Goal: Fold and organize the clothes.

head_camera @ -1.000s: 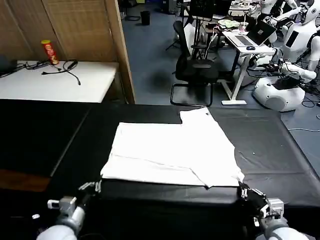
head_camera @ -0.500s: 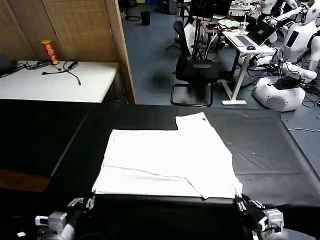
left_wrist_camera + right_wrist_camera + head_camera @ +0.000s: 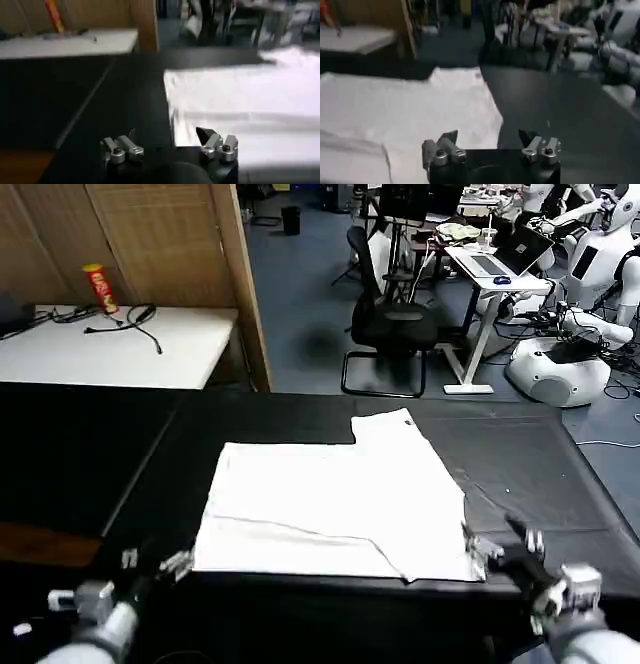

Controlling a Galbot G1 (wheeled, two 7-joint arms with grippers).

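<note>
The clothes, a white T-shirt (image 3: 335, 499), lie folded into a flat rectangle on the black table (image 3: 530, 454), with one sleeve sticking out at the far right corner. My left gripper (image 3: 152, 562) stands open just off the shirt's near left corner, holding nothing. Beside the near right corner, my right gripper (image 3: 505, 544) is open and empty too. In the left wrist view the left gripper (image 3: 167, 142) frames the shirt's (image 3: 240, 105) near corner. In the right wrist view the right gripper (image 3: 489, 139) hovers over the right edge of the shirt (image 3: 410, 105).
A white side table (image 3: 190, 349) with cables and a red can (image 3: 98, 287) stands at the back left beside a wooden screen. Behind the black table are an office chair (image 3: 395, 324), a desk and other robots. Bare black tabletop lies on both sides of the shirt.
The shirt slid toward me over the first half second and now lies still. Both grippers have let go of its near corners, opened, and moved slightly outward.
</note>
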